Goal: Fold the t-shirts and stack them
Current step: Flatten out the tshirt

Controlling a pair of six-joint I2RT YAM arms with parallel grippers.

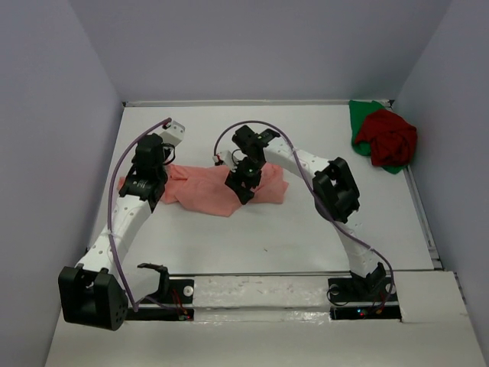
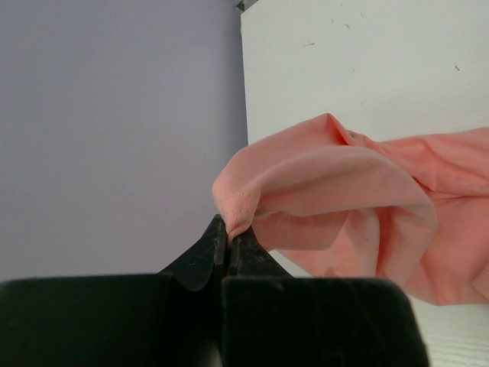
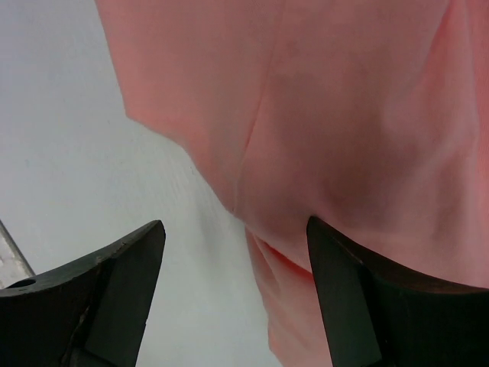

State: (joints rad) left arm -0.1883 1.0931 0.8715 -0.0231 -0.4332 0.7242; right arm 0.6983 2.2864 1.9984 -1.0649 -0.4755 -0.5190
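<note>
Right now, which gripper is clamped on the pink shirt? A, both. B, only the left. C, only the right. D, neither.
B: the left gripper is shut on a raised fold of the salmon-pink shirt, while the right gripper is open over it, its fingers spread apart.

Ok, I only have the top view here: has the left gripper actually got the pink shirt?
Observer: Yes. The left wrist view shows the left gripper shut on a folded edge of the pink shirt.
Operator: And the right gripper?
Observer: The right gripper is open. Its wrist view shows it at the shirt's edge, with cloth on one side, bare table on the other, and nothing pinched.
</note>
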